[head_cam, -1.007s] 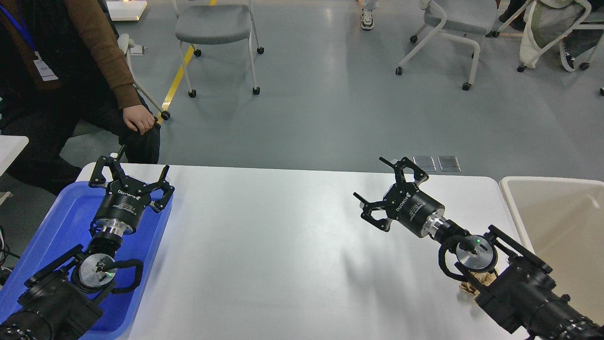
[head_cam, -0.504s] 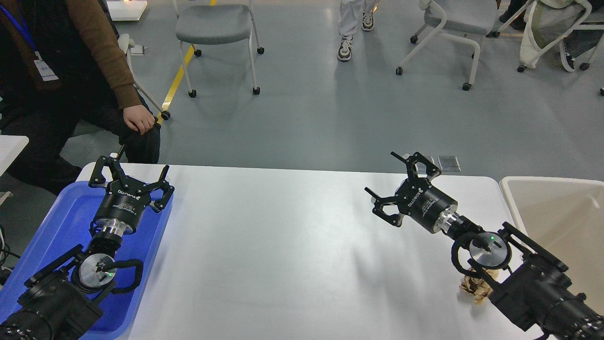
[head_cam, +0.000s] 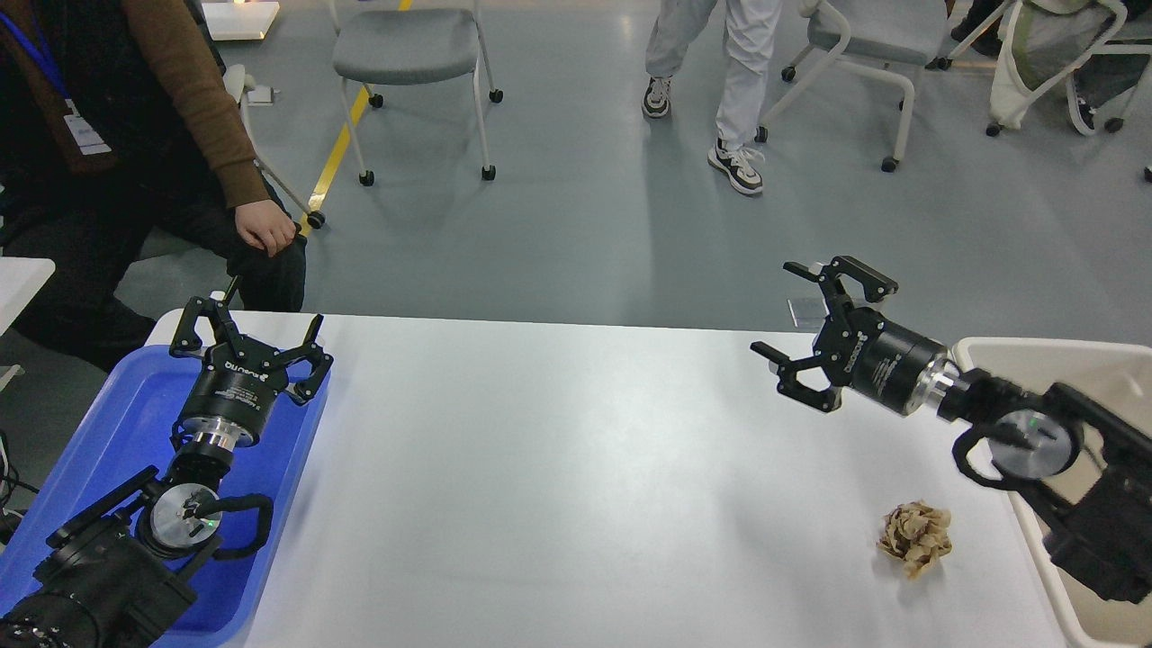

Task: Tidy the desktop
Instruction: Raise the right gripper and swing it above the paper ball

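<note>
With both pincers, left (head_cam: 249, 340) and right (head_cam: 813, 336), spread empty, a hasty grab could skid the paper wad (head_cam: 915, 537) off the bench (head_cam: 558, 468).

A blue plastic tray (head_cam: 135, 405) lies at the left, and a beige open bin (head_cam: 1080, 378) stands at the right. On the grey floor behind are a grey-seated chair (head_cam: 405, 45) on casters and a white-framed chair (head_cam: 864, 36). A seated person (head_cam: 117, 135) in brown sleeves rests a hand on a knee. Another person's legs (head_cam: 729, 63) in pale trousers and sneakers stand farther back.
</note>
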Controlling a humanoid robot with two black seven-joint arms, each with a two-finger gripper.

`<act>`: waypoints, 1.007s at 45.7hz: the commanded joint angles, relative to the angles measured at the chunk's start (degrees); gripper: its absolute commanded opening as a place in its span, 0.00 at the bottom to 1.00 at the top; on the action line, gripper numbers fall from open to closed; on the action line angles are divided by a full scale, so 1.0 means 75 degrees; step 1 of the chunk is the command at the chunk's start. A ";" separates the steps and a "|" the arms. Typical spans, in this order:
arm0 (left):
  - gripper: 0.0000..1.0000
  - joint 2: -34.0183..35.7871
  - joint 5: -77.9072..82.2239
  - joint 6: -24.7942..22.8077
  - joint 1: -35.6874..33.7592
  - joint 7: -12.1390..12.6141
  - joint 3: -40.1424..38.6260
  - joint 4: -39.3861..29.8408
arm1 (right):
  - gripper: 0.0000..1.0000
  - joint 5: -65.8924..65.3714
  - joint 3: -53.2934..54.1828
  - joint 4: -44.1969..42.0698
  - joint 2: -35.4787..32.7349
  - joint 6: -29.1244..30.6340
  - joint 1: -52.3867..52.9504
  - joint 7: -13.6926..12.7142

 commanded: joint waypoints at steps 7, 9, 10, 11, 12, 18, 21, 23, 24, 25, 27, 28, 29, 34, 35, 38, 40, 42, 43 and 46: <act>1.00 0.0000 0.0000 -0.0009 0.0000 -0.0002 -0.0012 0.0000 | 1.00 -0.1842 -0.2075 0.1301 -0.2796 0.0296 0.1499 0.0001; 1.00 0.0000 0.0000 -0.0009 0.0000 -0.0002 -0.0024 0.0000 | 1.00 -0.2393 -0.2392 0.1301 -0.3077 0.0401 0.1781 0.0001; 1.00 0.0000 0.0000 0.0002 0.0000 -0.0002 -0.0024 0.0000 | 1.00 -0.2871 -0.2532 0.1301 -0.3287 0.0518 0.1945 0.0001; 1.00 0.0000 0.0000 -0.0009 0.0000 -0.0002 -0.0024 0.0000 | 1.00 -0.3097 -0.2580 0.1301 -0.3371 0.0565 0.2004 0.0001; 1.00 0.0012 0.0000 -0.0009 0.0000 -0.0002 -0.0024 0.0000 | 1.00 -0.3308 -0.2604 0.1301 -0.3441 0.0612 0.2040 0.0001; 1.00 0.0012 0.0000 -0.0009 0.0024 -0.0002 -0.0035 0.0000 | 1.00 -0.4806 -0.2686 0.1324 -0.3804 0.1057 0.2134 0.0013; 1.00 0.0012 0.0000 -0.0009 0.0024 -0.0002 -0.0036 0.0000 | 1.00 -0.5487 -0.2861 0.1417 -0.3887 0.1152 0.2122 0.0025; 1.00 0.0012 0.0000 -0.0009 0.0035 -0.0002 -0.0036 0.0000 | 1.00 -0.5886 -0.3083 0.1523 -0.3945 0.1152 0.2122 0.0036; 1.00 0.0012 0.0000 -0.0009 0.0035 -0.0002 -0.0036 0.0000 | 1.00 -0.6074 -0.3201 0.1581 -0.3969 0.1140 0.2122 0.0037; 1.00 0.0012 0.0000 -0.0009 0.0035 -0.0002 -0.0036 0.0000 | 1.00 -0.6250 -0.3341 0.1640 -0.3981 0.1129 0.2122 0.0037; 1.00 0.0012 0.0000 -0.0009 0.0035 -0.0002 -0.0036 0.0000 | 1.00 -0.6624 -0.3587 0.1780 -0.4004 0.1105 0.2110 0.0037; 1.00 0.0012 0.0000 -0.0009 0.0035 -0.0002 -0.0036 0.0000 | 1.00 -0.6812 -0.3704 0.1851 -0.4016 0.1093 0.2110 0.0048; 1.00 0.0012 0.0000 -0.0009 0.0035 -0.0002 -0.0036 0.0000 | 1.00 -0.7011 -0.3798 0.1909 -0.4016 0.1093 0.2110 0.0048; 1.00 0.0012 0.0000 -0.0009 0.0035 -0.0002 -0.0036 0.0000 | 1.00 -0.7879 -0.4104 0.2062 -0.3993 0.0988 0.2064 0.0060; 1.00 0.0012 0.0000 -0.0009 0.0035 -0.0002 -0.0036 0.0000 | 1.00 -0.8031 -0.4127 0.2062 -0.3969 0.0953 0.2052 0.0060; 1.00 0.0012 0.0000 -0.0009 0.0035 -0.0002 -0.0036 0.0000 | 1.00 -0.8430 -0.4221 0.2039 -0.3899 0.0801 0.2017 0.0072; 1.00 0.0012 0.0012 -0.0009 0.0035 -0.0002 -0.0036 0.0012 | 1.00 -0.8688 -0.4279 0.2027 -0.3887 0.0695 0.2005 0.0072; 1.00 0.0012 0.0000 -0.0009 0.0024 -0.0002 -0.0036 0.0000 | 1.00 -0.8887 -0.4338 0.2015 -0.3875 0.0625 0.1993 0.0095; 1.00 0.0012 0.0000 -0.0009 0.0035 -0.0002 -0.0036 0.0000 | 1.00 -0.8946 -0.4373 0.2015 -0.3864 0.0590 0.1982 0.0107; 1.00 0.0012 0.0000 -0.0009 0.0024 -0.0002 -0.0036 0.0000 | 1.00 -0.9040 -0.4479 0.2015 -0.3782 0.0496 0.1900 0.0165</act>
